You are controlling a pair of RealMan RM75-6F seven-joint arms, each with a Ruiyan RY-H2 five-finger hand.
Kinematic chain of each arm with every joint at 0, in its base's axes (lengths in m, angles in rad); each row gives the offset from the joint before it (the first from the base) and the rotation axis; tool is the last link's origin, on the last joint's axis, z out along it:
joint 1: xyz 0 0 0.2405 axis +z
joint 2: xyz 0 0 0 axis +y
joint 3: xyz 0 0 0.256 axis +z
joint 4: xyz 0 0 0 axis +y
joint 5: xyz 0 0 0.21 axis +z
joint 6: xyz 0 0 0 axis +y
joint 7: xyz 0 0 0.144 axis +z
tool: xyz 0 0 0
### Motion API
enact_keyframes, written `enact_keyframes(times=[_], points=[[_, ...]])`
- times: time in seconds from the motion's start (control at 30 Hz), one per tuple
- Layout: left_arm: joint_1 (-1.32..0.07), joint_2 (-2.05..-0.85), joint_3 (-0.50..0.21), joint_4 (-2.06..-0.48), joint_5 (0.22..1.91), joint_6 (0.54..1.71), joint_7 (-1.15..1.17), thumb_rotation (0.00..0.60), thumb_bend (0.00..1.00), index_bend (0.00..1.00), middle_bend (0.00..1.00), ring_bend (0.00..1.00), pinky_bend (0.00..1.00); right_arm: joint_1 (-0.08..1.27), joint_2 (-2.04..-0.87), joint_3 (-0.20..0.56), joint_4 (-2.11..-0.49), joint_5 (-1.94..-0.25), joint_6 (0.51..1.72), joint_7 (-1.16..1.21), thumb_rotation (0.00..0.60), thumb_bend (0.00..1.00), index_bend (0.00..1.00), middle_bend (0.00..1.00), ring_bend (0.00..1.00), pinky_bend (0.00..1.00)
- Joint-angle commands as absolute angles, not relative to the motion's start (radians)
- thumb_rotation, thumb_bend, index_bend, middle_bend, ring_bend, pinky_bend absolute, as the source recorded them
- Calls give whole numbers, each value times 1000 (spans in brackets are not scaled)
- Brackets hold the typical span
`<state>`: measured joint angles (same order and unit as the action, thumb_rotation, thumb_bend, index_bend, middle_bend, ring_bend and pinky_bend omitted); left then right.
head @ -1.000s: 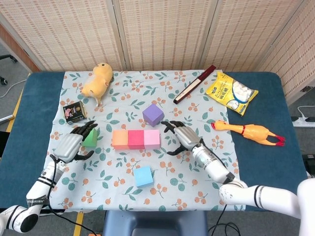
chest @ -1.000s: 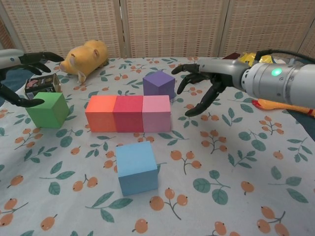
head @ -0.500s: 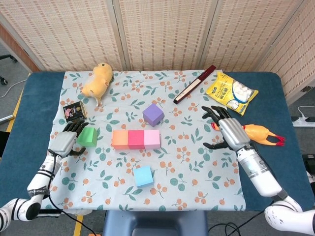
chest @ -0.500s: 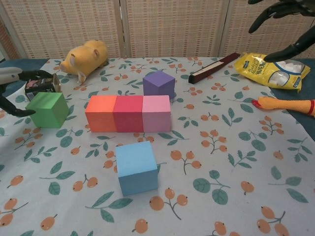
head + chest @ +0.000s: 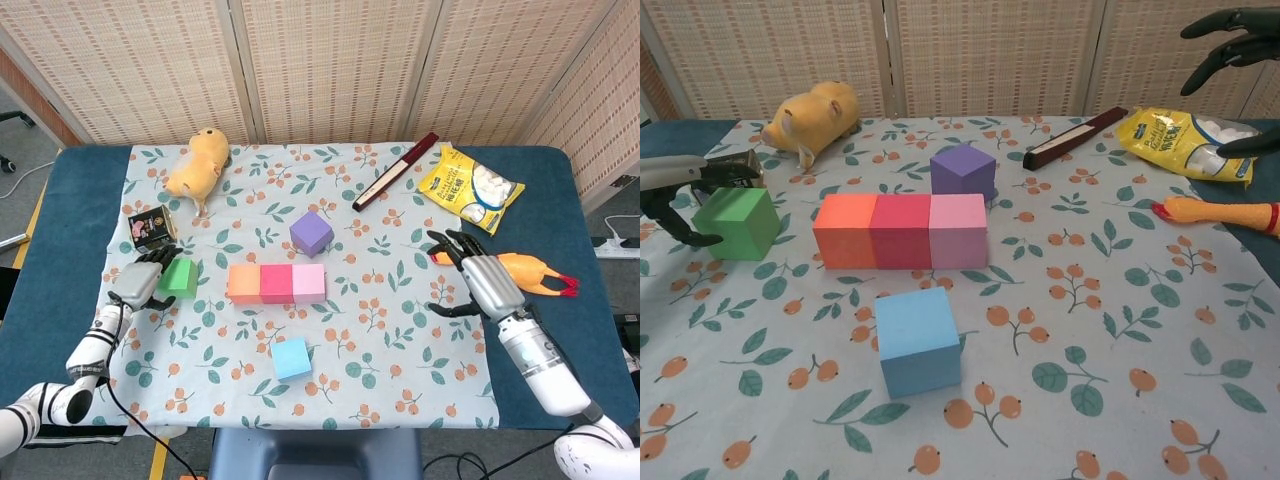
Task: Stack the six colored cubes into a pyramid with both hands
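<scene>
Table: blue top, floral cloth laid over the middle

Right hand: at the right edge of the cloth, near the rubber chicken, fingers spread and curved, holding nothing

Left hand: at the left edge of the cloth, fingers curled round the green cube; chest view shows fingertips at the cube's top back edge and a thumb beside its left face; whether the cube is gripped cannot be told; cube rests on the cloth

Plush hamster: far left of the cloth

Snack bag: yellow, far right

Row of cubes, touching, mid-cloth: orange cube, red cube, pink cube

Purple cube: just behind the row, apart from it

Blue cube: in front of the row, near the table's front edge

Dark red stick: lying aslant, far centre

Small tin: just behind the green cube
</scene>
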<state>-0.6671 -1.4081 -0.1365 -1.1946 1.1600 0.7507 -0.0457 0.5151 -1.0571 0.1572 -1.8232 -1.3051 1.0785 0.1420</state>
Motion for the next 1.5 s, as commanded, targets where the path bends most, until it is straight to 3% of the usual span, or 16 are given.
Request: enact_keyframes(times=[0.03,0.23,0.43,0.67,1.0,1.2,1.37,1.5], points=[[-678,-1430,-144,-1159,1160,743,-68,600,321,61,128,171,207,505,-1060,152,-1819,-1318,1090,148,600,72,0,246,21,0],[-685,-1414,-163,-1160,1146,747,-66,600,319,255,362,404,309,481,-1054,145,-1811,-1339,1114,172,600,72,0,245,21,0],[-682,-1286,-229,-1340,1139,789,-111,600,318,265,404,436,366,453,-1038,144,-1812,-1366,1153,197,600,72,0,245,21,0],[-749,-1160,-289,-1622,1105,780,-21,600,326,245,386,436,377,429,-1031,138,-1800,-1391,1174,233,600,72,0,245,20,0],[-938,-1238,-280,-1738,706,846,358,600,330,171,325,401,318,402,-1010,129,-1782,-1412,1190,279,600,72,0,246,20,0],[-987,-1269,-255,-1756,595,898,458,600,329,126,287,383,321,394,-1005,127,-1771,-1417,1194,298,600,72,0,246,21,0],[-1041,-1303,-224,-1772,478,931,545,600,333,8,176,247,300,391,-1008,126,-1749,-1424,1190,328,600,72,0,245,21,0],[-1058,-1310,-209,-1771,442,924,559,600,334,0,111,175,283,393,-1014,128,-1737,-1424,1182,339,600,72,0,245,21,0]])
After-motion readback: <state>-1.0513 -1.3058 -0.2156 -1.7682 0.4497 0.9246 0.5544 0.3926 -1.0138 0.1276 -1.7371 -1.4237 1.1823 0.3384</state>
